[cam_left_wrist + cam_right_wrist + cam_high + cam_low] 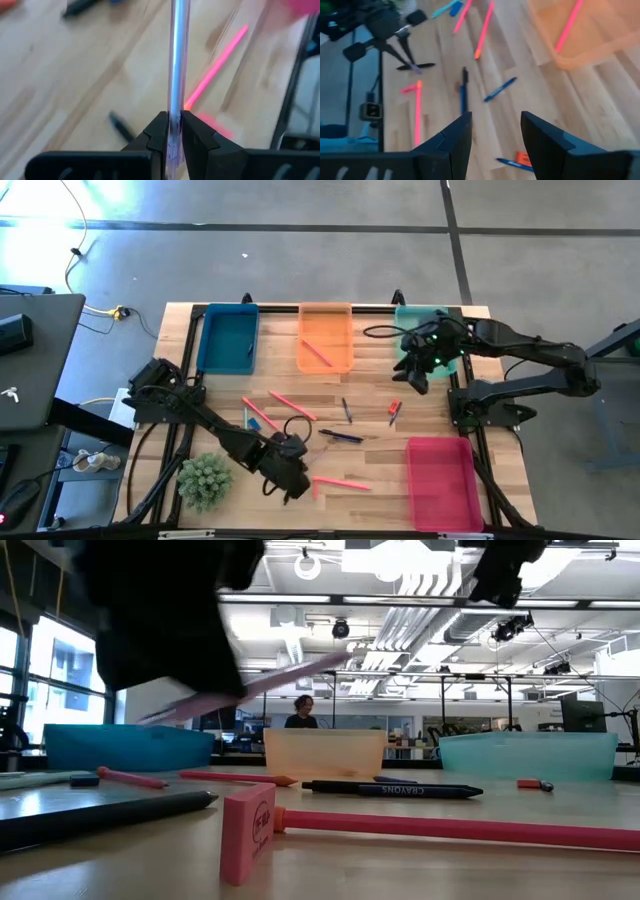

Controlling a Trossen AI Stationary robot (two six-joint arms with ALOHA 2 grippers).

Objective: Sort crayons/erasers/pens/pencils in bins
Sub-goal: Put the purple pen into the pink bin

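Low view: left end effector (pixel 173 134) blurred, gripping clear pen (pixel 177 65).

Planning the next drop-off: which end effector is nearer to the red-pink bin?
Left, narrowly. The left end effector, shut on a slim clear pen, sits level with the red-pink bin toward the table's front left; the right end effector hovers open farther back by the teal-green bin.

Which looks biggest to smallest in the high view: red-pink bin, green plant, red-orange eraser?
1. red-pink bin
2. green plant
3. red-orange eraser
The overhead camera sees all three at table level, so the ranking is safe.
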